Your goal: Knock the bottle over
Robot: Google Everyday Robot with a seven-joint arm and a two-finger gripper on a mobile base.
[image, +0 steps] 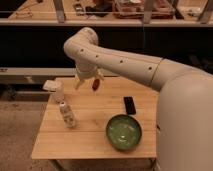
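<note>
The bottle (67, 114) is small and whitish with a white cap and a greyish label. It is on the left part of the wooden table (95, 137). Its cap points to the upper left and its body slants to the lower right; I cannot tell whether it leans or lies flat. My gripper (87, 83) hangs from the white arm over the table's back edge, up and to the right of the bottle and clear of it. Its two fingers are apart and hold nothing.
A white container with a boxy top (55, 89) stands at the back left corner, just behind the bottle. A green bowl (123, 132) sits at the front right. A black phone (129, 105) lies behind the bowl. My arm's bulky body covers the right side.
</note>
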